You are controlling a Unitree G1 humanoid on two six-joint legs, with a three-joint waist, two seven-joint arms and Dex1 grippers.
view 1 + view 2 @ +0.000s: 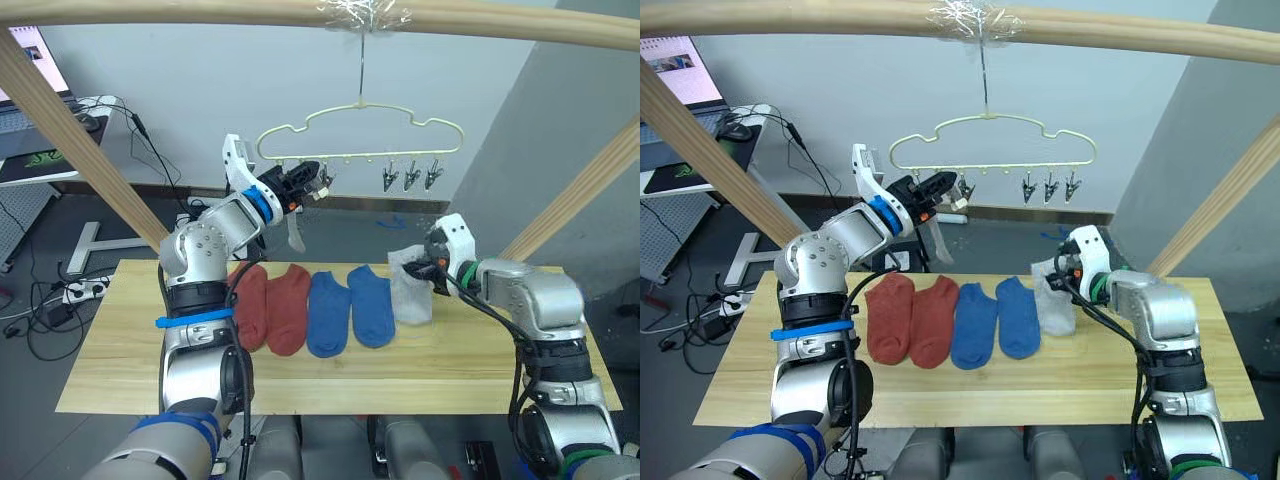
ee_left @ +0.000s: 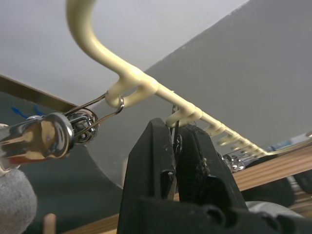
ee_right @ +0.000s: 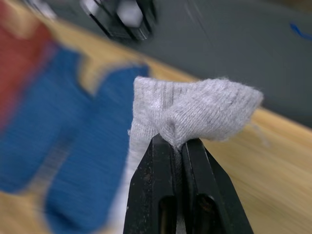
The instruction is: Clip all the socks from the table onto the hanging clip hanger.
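Your left hand (image 1: 312, 187) is up at the clip hanger (image 1: 360, 135), at the left part of its lower bar, fingers clenched on something thin there; in the left wrist view it looks like a wire or a clip right under the bar, but you can't tell exactly which. A grey sock (image 1: 294, 228) hangs just below that hand, beside the left end of the hanger. Three silver clips (image 1: 411, 178) dangle free under the right part of the bar, well apart from the left hand. The hanger hangs by its metal hook from the wooden pole (image 1: 300, 12) overhead. Your right hand (image 1: 434, 267) is low at the desk (image 1: 140, 370), fingers pinched tight on the top of the other light grey sock (image 1: 411, 292), bunching the knit into a fold; the rest of that sock trails down onto the wood. On the desk, in a row to the robot's left of it: two blue socks (image 1: 349, 310) side by side, just beside the grey one, then two rust-red socks (image 1: 272, 305), also side by side and touching. All four lie flat, with their toes toward the robot. The two hands are well apart, left one high, right one at desk level.
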